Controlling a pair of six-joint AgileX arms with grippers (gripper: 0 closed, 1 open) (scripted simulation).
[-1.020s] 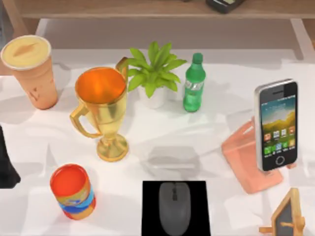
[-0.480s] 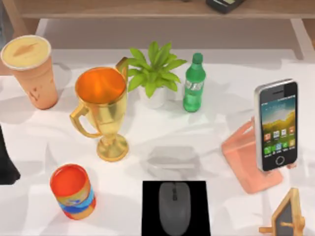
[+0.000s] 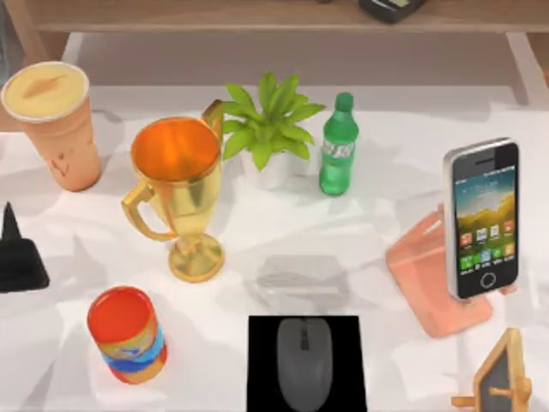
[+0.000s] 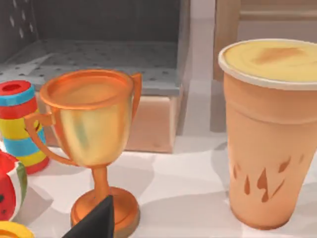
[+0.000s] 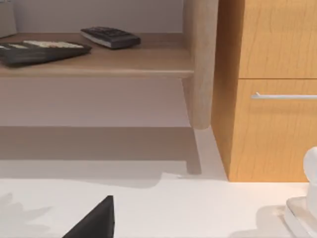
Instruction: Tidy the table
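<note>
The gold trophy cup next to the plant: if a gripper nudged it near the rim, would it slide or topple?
The trophy would probably tip rather than slide: a wide bowl sits on a thin stem over a smaller round foot. Its glossy surface looks slippery, and the two side handles could snag a finger. It looks rigid.

Gold trophy [image 3: 178, 193], green bottle [image 3: 338, 147], potted plant [image 3: 270, 129], phone [image 3: 481, 218]

White table [image 3: 360, 232] under trophy [image 3: 176, 193], mousepad [image 3: 306, 365].
</note>
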